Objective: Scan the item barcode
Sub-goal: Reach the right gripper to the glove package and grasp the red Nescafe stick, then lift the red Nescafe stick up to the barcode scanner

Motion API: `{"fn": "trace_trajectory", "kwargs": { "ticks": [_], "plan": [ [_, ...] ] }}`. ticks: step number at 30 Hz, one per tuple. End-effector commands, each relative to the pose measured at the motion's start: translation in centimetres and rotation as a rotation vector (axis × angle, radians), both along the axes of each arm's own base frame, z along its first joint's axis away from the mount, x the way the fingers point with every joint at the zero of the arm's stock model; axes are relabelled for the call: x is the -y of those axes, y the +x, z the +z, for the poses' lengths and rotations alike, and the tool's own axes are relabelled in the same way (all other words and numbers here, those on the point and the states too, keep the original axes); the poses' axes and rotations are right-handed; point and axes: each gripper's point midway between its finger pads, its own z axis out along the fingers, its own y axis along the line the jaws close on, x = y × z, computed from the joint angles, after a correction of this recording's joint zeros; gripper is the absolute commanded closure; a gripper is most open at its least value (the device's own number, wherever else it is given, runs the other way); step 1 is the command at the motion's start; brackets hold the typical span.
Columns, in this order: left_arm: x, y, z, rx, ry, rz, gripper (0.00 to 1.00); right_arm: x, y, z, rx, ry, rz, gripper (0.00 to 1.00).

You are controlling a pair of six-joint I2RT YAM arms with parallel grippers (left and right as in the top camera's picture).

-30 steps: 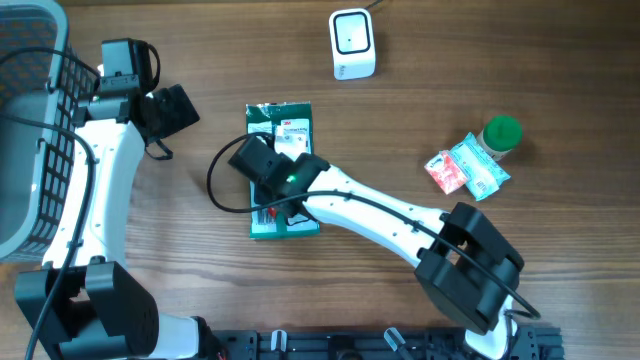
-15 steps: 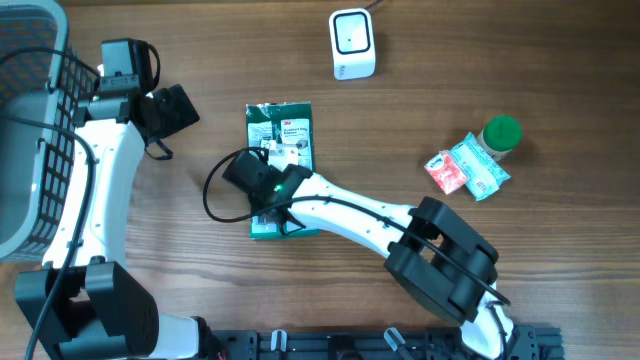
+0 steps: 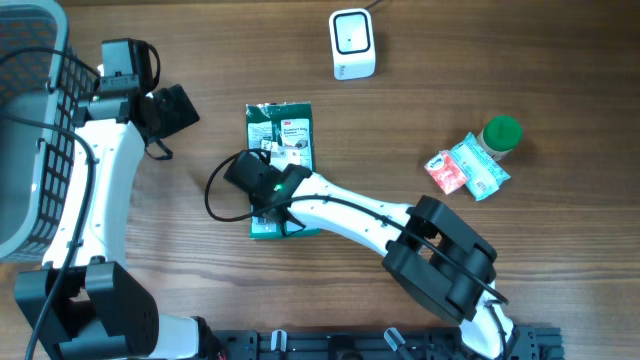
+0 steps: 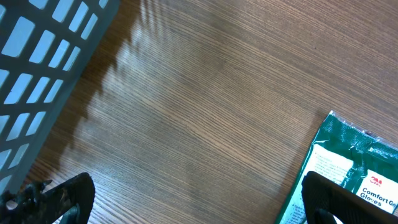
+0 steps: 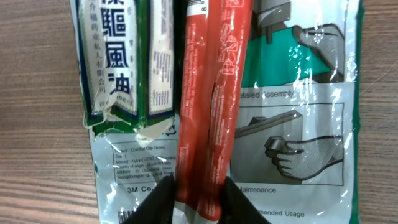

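Grey mesh basket stands at the table's 10 o'clock corner, only partly in frame; its contents cannot be determined. The left arm runs along its 3 o'clock wall, just beside it. Left gripper hangs over bare wood, fingers wide apart with nothing between them; the basket wall lies at its 10 o'clock and a corner of the green glove packet at its 4 o'clock. The glove packet lies flat near the table's centre, long axis running 12 to 6. Two smaller items rest on its lower half: a white-and-green carton and, touching it on the 3 o'clock side, the red stick pack, both lying parallel to the packet's long edges. Right gripper is down at the red stick pack's 6 o'clock end, one finger bearing on each long side of it. The white scanner stands at 12 o'clock from the packet, well apart, with bare wood between. At 3 o'clock, well apart, a green-capped bottle touches a teal sachet, with a red sachet against that. A black cable loop hangs at 9 o'clock of the right gripper. Bare wood extends from the packet toward 3 o'clock and toward 9 o'clock.
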Motion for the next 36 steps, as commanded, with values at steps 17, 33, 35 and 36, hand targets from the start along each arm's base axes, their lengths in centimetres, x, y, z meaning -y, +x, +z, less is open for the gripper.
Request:
{"fn": "trace_trajectory", "kwargs": {
  "ticks": [17,33,35,36],
  "plan": [
    [-0.4,0.1,0.7,0.014,0.016,-0.004,0.0,0.5,-0.8,-1.2,-0.062,0.033,-0.095,0.86],
    [-0.4,0.1,0.7,0.014,0.016,-0.004,0.0,2.3,2.4,11.8,0.122,0.213,0.643,0.96],
    [-0.4,0.1,0.7,0.014,0.016,-0.004,0.0,3.2,0.5,15.3,0.178,0.274,0.879,0.96],
    [-0.4,0.1,0.7,0.014,0.016,-0.004,0.0,4.0,-0.4,16.2,0.197,0.278,0.983,0.96]
  ]
}}
